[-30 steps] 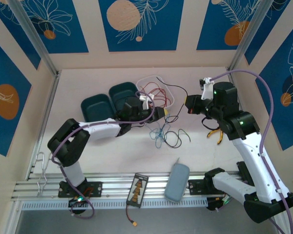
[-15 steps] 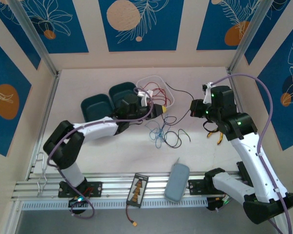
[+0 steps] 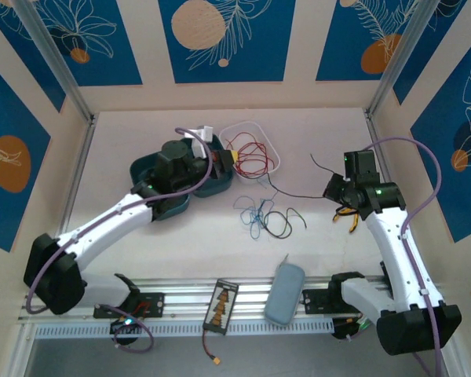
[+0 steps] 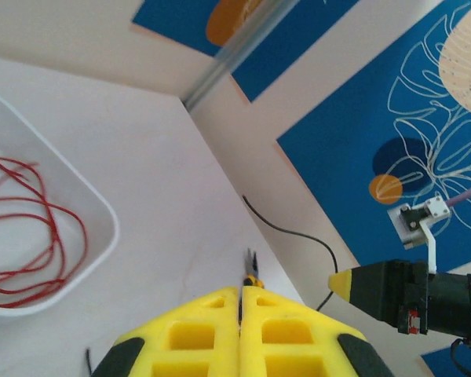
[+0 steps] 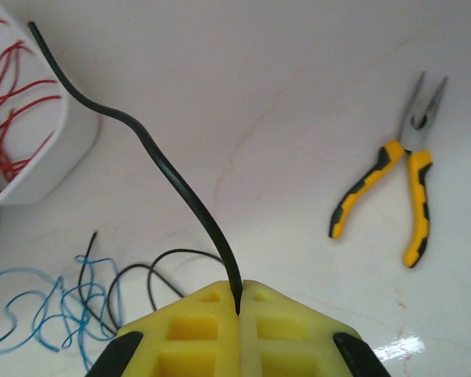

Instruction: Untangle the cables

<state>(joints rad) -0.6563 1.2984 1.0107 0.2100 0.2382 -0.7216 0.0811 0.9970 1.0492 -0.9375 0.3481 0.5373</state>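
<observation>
A: Where are the cables (image 3: 261, 215)?
B: The red cable (image 3: 250, 154) lies in the white tray (image 3: 250, 122), far middle. The blue cable (image 3: 253, 210) lies on the surface (image 3: 141, 133), nearer.
A: And the claws?
B: The right claw (image 5: 239, 297) is clenched on the black cable (image 5: 161, 161). The left claw (image 4: 241, 302) is clenched on the black cable too.

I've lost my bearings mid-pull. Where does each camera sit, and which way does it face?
Top external: above and behind the bases, looking down on the table; both arms show, with the left gripper and right gripper.
Left wrist: on that arm, looks along its shut fingers, past the white tray, toward the right gripper's side.
Right wrist: on that arm, looks down along fingers pinching the black wire; pliers to the right.
Shared: all three show the tray's red wire.
</observation>
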